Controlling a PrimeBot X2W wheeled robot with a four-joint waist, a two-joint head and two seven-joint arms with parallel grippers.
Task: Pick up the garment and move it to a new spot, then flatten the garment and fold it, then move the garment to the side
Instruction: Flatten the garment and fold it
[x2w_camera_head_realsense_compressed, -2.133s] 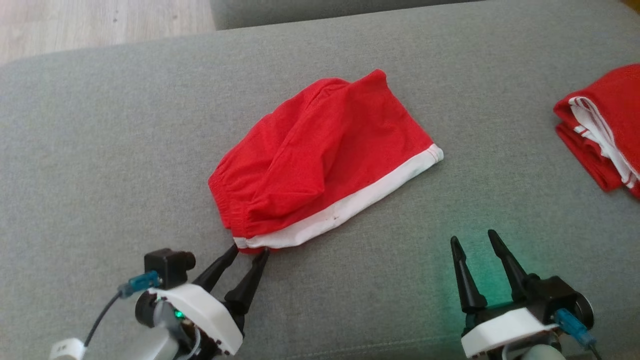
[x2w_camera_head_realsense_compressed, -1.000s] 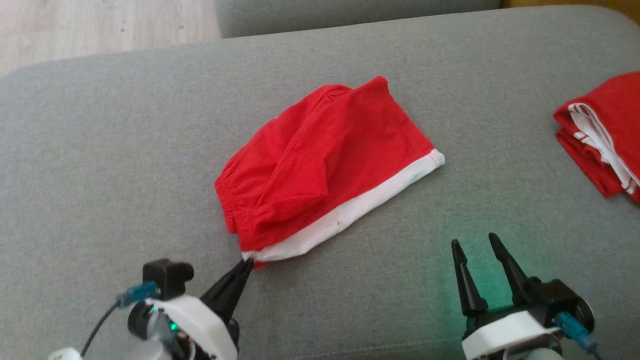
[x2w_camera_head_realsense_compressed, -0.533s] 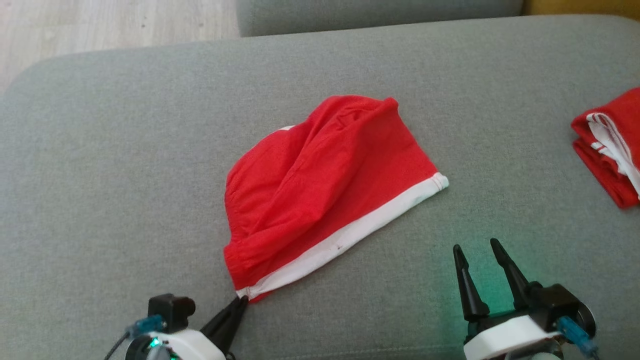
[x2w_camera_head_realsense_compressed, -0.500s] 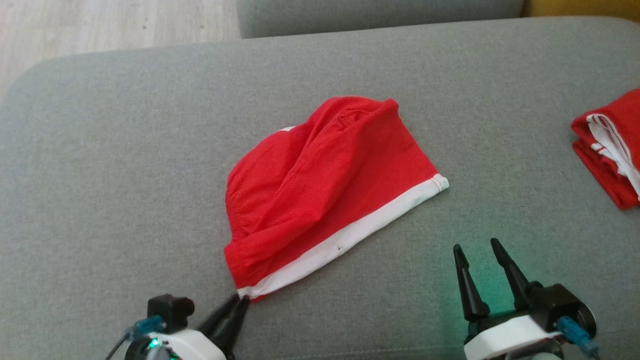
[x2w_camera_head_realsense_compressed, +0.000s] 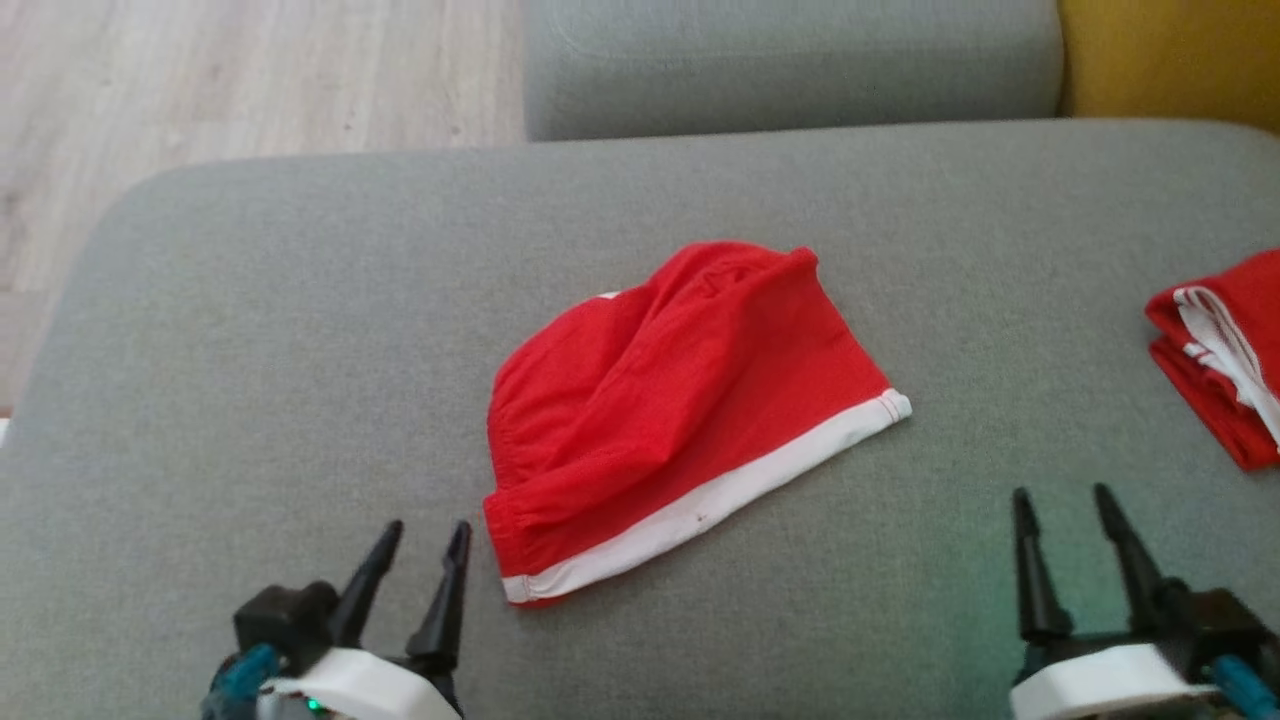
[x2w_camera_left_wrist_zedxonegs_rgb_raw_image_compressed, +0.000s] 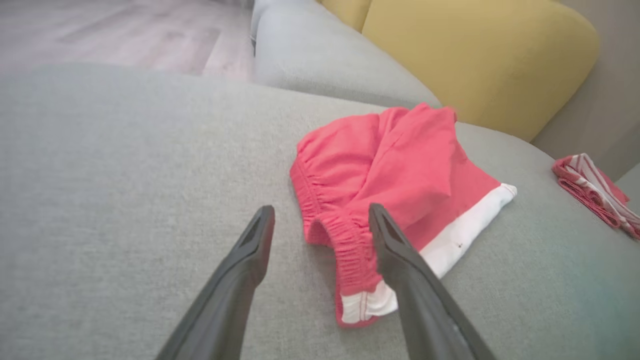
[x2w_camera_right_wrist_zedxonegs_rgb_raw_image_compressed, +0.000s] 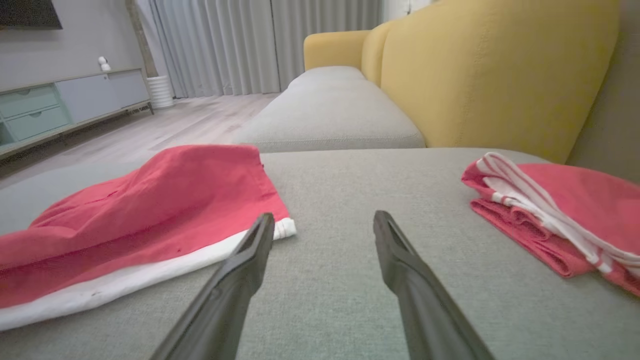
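The garment (x2w_camera_head_realsense_compressed: 680, 410), red shorts with a white band along one edge, lies rumpled on the grey sofa seat (x2w_camera_head_realsense_compressed: 300, 330). My left gripper (x2w_camera_head_realsense_compressed: 428, 530) stands open just left of its near elasticated corner, touching nothing. The left wrist view shows the garment (x2w_camera_left_wrist_zedxonegs_rgb_raw_image_compressed: 400, 170) beyond and right of the open left gripper (x2w_camera_left_wrist_zedxonegs_rgb_raw_image_compressed: 320, 215), the right finger overlapping the waistband. At the lower right my right gripper (x2w_camera_head_realsense_compressed: 1065, 495) is open and empty, short of the white band's end. Its wrist view shows the right gripper (x2w_camera_right_wrist_zedxonegs_rgb_raw_image_compressed: 324, 220) with the garment (x2w_camera_right_wrist_zedxonegs_rgb_raw_image_compressed: 150, 210) to its left.
A second red and white folded garment (x2w_camera_head_realsense_compressed: 1215, 350) lies at the seat's right edge, also in the right wrist view (x2w_camera_right_wrist_zedxonegs_rgb_raw_image_compressed: 555, 210). A yellow backrest (x2w_camera_right_wrist_zedxonegs_rgb_raw_image_compressed: 500, 70) rises behind the seat. Another grey cushion (x2w_camera_head_realsense_compressed: 790, 60) sits beyond. Wooden floor (x2w_camera_head_realsense_compressed: 200, 80) lies past the seat's left edge.
My left gripper let go of the garment's near corner, opened and drew back to the left. The camera tilted, so the whole picture shifted down. The garment rests where it was dragged.
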